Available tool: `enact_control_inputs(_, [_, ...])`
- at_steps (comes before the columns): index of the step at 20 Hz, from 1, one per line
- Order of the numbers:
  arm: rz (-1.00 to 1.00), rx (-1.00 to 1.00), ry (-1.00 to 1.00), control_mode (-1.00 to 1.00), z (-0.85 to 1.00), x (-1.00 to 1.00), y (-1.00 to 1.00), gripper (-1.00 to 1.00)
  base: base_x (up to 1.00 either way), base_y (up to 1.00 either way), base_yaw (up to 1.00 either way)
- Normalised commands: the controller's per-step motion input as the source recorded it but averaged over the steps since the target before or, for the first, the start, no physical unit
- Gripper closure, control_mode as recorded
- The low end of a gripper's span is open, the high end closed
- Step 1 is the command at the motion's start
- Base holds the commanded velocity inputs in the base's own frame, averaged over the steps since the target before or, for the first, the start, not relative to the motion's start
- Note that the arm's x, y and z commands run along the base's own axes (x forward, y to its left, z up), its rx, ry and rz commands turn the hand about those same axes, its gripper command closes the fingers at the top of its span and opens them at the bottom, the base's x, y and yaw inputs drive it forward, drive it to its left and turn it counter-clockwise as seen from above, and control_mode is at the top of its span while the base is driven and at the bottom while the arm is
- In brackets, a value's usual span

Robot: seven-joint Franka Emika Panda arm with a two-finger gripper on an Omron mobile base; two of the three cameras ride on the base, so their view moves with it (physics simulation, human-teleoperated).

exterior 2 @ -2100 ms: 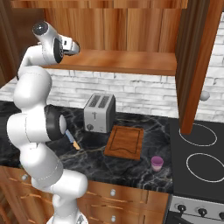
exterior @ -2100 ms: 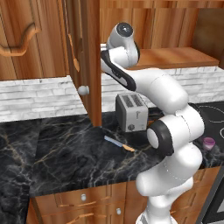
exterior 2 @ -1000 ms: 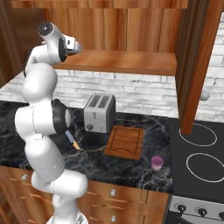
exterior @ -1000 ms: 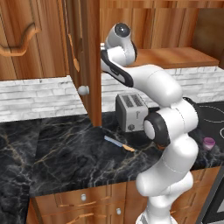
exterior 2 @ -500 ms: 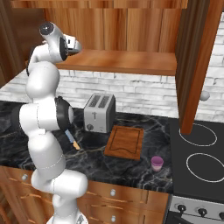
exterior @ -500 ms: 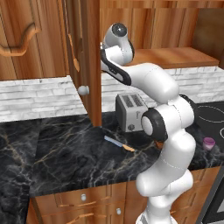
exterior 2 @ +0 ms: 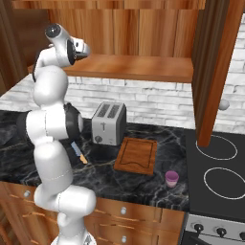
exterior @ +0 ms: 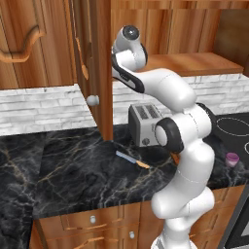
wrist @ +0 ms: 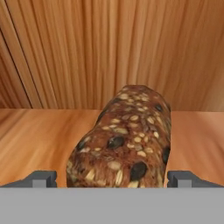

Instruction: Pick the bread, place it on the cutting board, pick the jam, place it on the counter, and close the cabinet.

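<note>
Inside the cabinet point(wrist: 109, 52), on its wooden shelf point(wrist: 35, 135), the seeded bread point(wrist: 124, 140) lies between the gripper's point(wrist: 112, 178) wide-apart fingertips point(wrist: 41, 178), not yet clamped.

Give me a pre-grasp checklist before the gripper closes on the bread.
1. Gripper open: ok, its tips stand either side of the loaf.
2. Bread centred between the tips: ok, it sits midway in the hand view.
3. Bread resting flat on the cabinet shelf: ok, nothing beside it.
4. Tips far enough along the loaf: cannot tell, depth does not show.
5. Cutting board free for the drop: ok, bare, next to the toaster.
6. Jam out of the path: cannot tell, it is not in view.
</note>
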Motion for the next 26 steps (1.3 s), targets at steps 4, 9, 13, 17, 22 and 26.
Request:
enact_control_inputs(4, [0.0,-0.01,0.0,-1.0,-0.08,0.06,0.01,-1.0,0.0,0.0,0.0])
enact_control_inputs(9, [0.0,-0.02,0.0,-1.0,-0.03,0.02,0.02,1.0,0.0,0.0,0.0])
enact_control_inputs(13, [0.0,0.0,0.0,-1.0,0.0,0.0,0.0,1.0,0.0,0.0,0.0])
enact_control_inputs(17, [0.0,0.0,0.0,-1.0,-0.01,-0.01,0.0,1.0,0.0,0.0,0.0])
enact_control_inputs(22, [0.0,0.0,0.0,-1.0,-0.01,-0.18,0.0,1.0,0.0,0.0,0.0])
enact_control_inputs(26, [0.0,0.0,0.0,-1.0,-0.01,-0.32,-0.03,1.0,0.0,0.0,0.0])
